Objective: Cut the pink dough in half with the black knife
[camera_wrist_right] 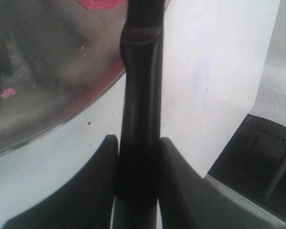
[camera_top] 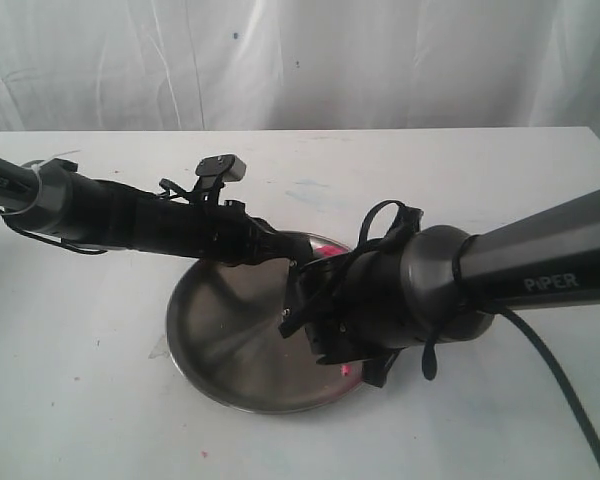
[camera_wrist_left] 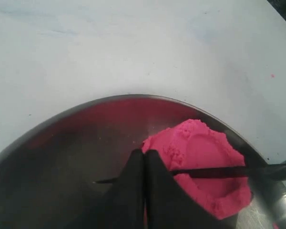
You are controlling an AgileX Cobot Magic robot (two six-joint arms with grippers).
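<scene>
— Dough (camera_wrist_left: 195, 162)?
— Just ahead of my left gripper (camera_wrist_left: 144, 155), whose fingers are pressed together. The knife (camera_wrist_left: 214, 172) lies across it, handle pinched in my right gripper (camera_wrist_right: 138, 143).
— Risk?
— Sawing sideways could drag the soft dough or slide the plate (camera_wrist_left: 62, 157).

This appears to be a robotics lab test station. A plain white worktop (camera_top: 80, 400) stands in front of a hung white fabric backdrop (camera_top: 280, 60). A black robot arm (camera_top: 130, 215) and a second one marked PIPER (camera_top: 550, 265), trailing an exposed black cable (camera_top: 565, 383), reach over a steel plate (camera_top: 220, 340) that holds pink dough (camera_wrist_left: 200, 157) as a prop.
</scene>
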